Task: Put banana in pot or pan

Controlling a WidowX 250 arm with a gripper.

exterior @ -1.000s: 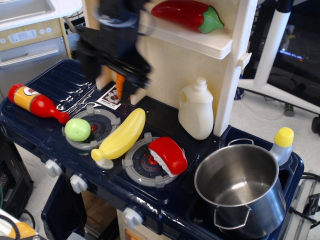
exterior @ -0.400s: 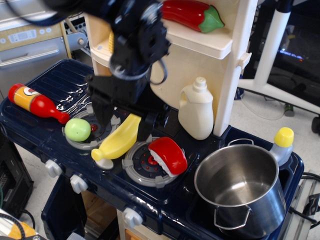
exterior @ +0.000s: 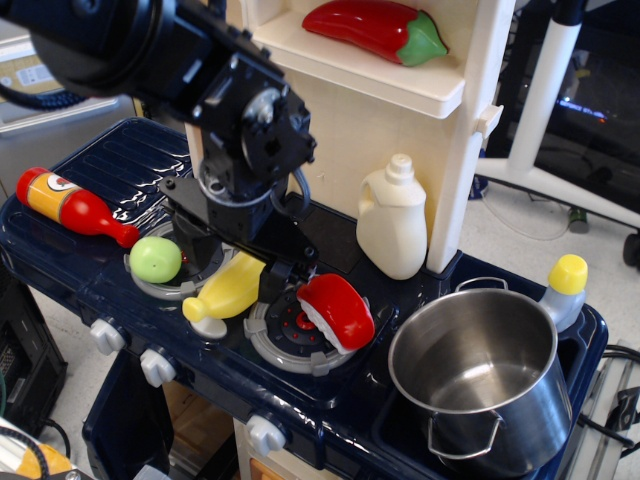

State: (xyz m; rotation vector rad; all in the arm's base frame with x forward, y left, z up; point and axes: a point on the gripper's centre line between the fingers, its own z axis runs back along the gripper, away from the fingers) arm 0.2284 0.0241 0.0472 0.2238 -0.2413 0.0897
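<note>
Observation.image: gripper (exterior: 232, 262) straddles the banana's (exterior: 222, 292) upper half, fingers either side, grip on it not discernible; green ball (exterior: 155, 258) left, red-white toy (exterior: 337, 309) right, ketchup bottle (exterior: 72, 207) far left. Dark blue toy stove (exterior: 120, 165), white jug (exterior: 392, 220) behind, red pepper (exterior: 377, 29) on shelf. Banana lies between burners, diagonal, lower tip front-left; pot (exterior: 478, 377) well apart, right.
</note>
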